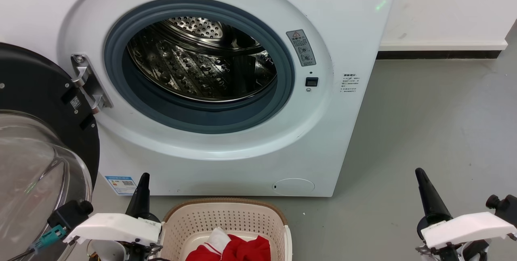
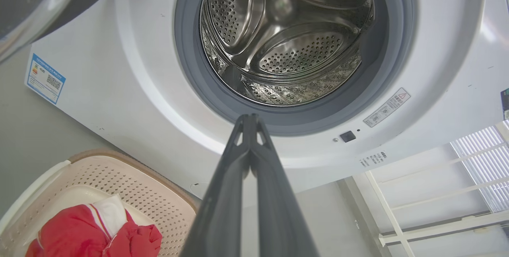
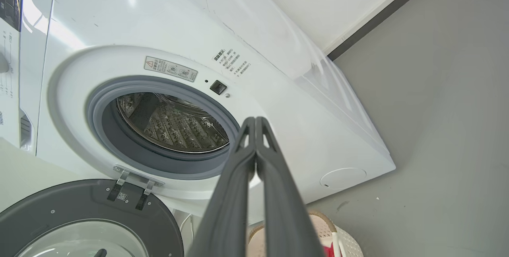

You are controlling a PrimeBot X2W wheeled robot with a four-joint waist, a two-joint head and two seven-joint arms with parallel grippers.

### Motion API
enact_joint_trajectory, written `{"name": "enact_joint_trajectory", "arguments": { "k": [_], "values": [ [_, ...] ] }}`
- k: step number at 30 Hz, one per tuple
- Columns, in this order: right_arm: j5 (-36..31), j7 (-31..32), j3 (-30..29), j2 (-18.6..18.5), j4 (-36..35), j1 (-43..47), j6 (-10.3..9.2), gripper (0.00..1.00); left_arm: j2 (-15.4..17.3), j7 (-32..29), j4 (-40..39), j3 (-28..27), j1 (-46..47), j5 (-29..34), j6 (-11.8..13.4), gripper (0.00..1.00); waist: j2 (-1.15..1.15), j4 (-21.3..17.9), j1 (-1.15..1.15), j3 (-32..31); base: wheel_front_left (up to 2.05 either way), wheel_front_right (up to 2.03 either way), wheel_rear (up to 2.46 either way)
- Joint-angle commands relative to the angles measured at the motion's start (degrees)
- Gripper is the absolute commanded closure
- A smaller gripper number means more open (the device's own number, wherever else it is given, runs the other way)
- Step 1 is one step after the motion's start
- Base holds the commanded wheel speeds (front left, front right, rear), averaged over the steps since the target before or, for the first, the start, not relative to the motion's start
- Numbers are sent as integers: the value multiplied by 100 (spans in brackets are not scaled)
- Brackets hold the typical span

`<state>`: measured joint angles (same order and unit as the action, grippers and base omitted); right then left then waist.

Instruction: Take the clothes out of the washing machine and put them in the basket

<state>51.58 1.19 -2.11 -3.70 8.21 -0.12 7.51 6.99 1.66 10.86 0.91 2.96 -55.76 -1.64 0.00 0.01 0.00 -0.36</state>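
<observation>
The white washing machine (image 1: 226, 156) stands ahead with its door (image 1: 36, 139) swung open to the left. Its steel drum (image 1: 202, 61) holds no fabric that I can see, also in the left wrist view (image 2: 286, 38). Red clothes (image 1: 238, 249) with white trim lie in the cream basket (image 1: 226, 218) on the floor in front of the machine, and show again as clothes (image 2: 91, 233) in the basket (image 2: 131, 185). My left gripper (image 1: 144, 178) is shut, empty, just left of the basket. My right gripper (image 1: 420, 174) is shut, empty, far right over the floor.
Grey floor (image 1: 436, 123) spreads to the right of the machine, up to a white wall with a dark skirting (image 1: 436, 55). The open glass door juts out at the left, close to my left arm.
</observation>
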Motion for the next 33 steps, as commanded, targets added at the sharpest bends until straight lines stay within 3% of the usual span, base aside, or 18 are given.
{"name": "enact_joint_trajectory", "arguments": {
  "k": [1, 33],
  "values": [
    [223, 26, -26, -45, -11, -194, -1, 100, 6, -47, -36, -74, 179, -187, -56, 100, 0, 0, 0, 1, 0, 0, 0],
    [2259, 224, -166, -43, 290, -418, -2, 100, -211, -451, 146, -429, 274, -1962, -342, 100, 0, 0, 0, 24, 0, 0, 0]
  ]
}}
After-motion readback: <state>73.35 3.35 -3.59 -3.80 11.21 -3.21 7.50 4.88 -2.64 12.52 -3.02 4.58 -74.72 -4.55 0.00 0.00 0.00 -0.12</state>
